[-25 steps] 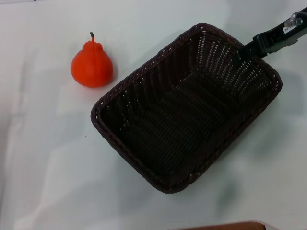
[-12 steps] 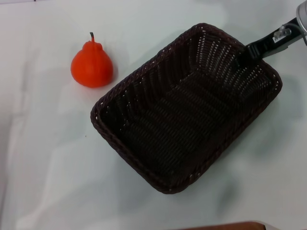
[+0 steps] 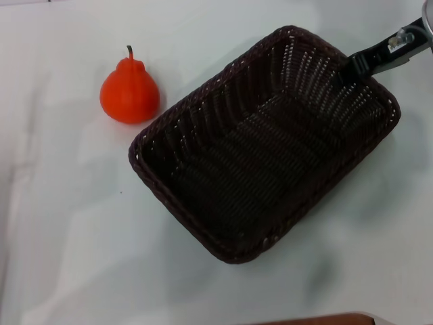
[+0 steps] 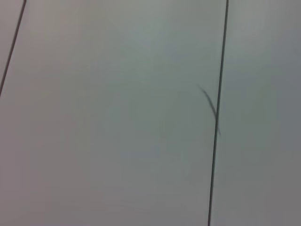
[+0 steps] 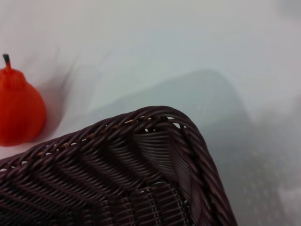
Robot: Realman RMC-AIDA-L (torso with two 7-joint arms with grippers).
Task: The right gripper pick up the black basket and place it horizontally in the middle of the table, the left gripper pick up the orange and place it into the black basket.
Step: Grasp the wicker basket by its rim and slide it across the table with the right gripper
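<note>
The black basket (image 3: 203,115) lies diagonally on the white table (image 3: 67,237), right of centre, and is empty. My right gripper (image 3: 357,64) reaches in from the far right and is shut on the basket's far right rim. The right wrist view shows that braided corner (image 5: 155,117) close up. The orange (image 3: 129,90) stands upright on the table to the far left of the basket, apart from it. It also shows in the right wrist view (image 5: 19,110). My left gripper is out of view.
A brown edge (image 3: 318,319) shows at the front of the table. The left wrist view shows only a pale surface with thin dark lines (image 4: 218,94).
My right gripper has drawn slightly to the far right. The basket has shifted with it, and its near corner has moved away from the table's front edge.
</note>
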